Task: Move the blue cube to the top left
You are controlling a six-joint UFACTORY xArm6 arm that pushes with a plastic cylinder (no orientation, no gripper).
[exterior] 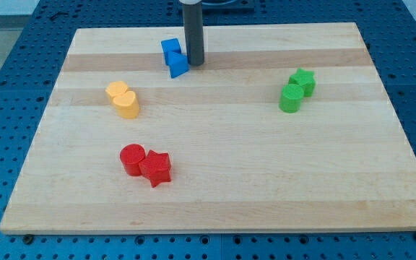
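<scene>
A blue cube [170,49] sits near the view's top, left of centre, touching a second blue block [178,65] of wedge-like shape just below and to its right. My tip [194,63] stands right beside these two, touching the right side of the lower blue block. The rod rises straight up from there out of the view's top.
The blocks lie on a wooden board [215,195] over a blue perforated table. A yellow pair [123,100] sits at the left. A red cylinder [132,159] and red star [155,168] lie lower left. A green cylinder [290,98] and green star [302,81] sit at the right.
</scene>
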